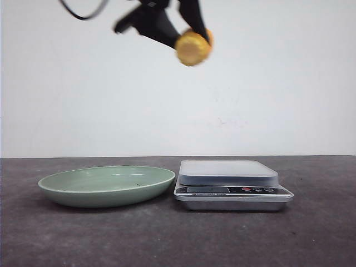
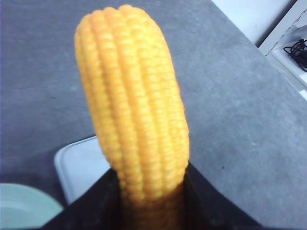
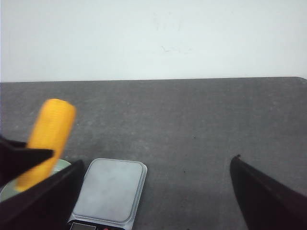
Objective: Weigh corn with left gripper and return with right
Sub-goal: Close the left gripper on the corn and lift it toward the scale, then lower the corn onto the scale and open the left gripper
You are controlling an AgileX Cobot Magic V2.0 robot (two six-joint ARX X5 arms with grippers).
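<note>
A lab bench: bare white wall point(image 1: 278, 83), dark grey tabletop point(image 1: 167, 239), digital scale point(image 1: 231, 183).

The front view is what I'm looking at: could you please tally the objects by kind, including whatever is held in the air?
Corn: 1, held above the table by the left gripper
Dish, pale green: 1
Scale: 1
Total: 3

Front low, table-level; wrists high; all share scale point(image 1: 228, 175).
</note>
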